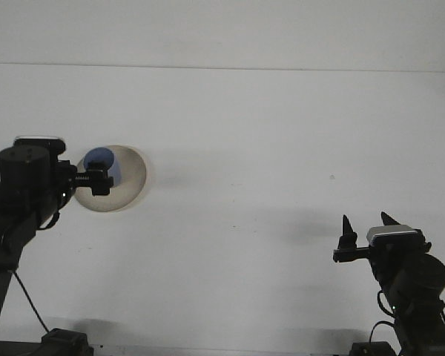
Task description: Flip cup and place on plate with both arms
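White worktop (267, 148) fills the view, bare but for the beige plate (130, 182) at its left. On that plate stands the blue cup (100, 158), mouth up, partly hidden by the left end effector (96, 180), which hangs in front of it; whether its fingers are parted I cannot tell. The right end effector (368, 228) rests well apart, tips spread and empty. The placing looks done; what remains is probably for the left arm to clear away without nudging the cup.
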Controlling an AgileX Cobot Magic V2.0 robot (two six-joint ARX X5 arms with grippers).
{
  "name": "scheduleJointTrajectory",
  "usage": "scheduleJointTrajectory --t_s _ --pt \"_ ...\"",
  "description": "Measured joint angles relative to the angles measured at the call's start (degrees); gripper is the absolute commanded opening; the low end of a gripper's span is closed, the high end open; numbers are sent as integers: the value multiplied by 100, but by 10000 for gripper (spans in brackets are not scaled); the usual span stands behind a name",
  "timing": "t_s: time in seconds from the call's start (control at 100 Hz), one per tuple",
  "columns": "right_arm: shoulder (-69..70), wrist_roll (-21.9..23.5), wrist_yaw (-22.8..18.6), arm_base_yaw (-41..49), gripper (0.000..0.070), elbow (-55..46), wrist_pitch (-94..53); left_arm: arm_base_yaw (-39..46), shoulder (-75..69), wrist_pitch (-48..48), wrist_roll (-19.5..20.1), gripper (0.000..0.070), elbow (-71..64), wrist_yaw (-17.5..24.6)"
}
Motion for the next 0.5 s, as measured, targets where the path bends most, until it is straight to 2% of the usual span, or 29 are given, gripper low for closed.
scheduleJointTrajectory --t_s 0.26,0.5 --pt "0 0 0 0 551 0 0 -46 -1674 1451 15 509 -2037 0" --pt "0 0 0 0 551 0 0 -46 -2924 2085 291 509 -3565 0"
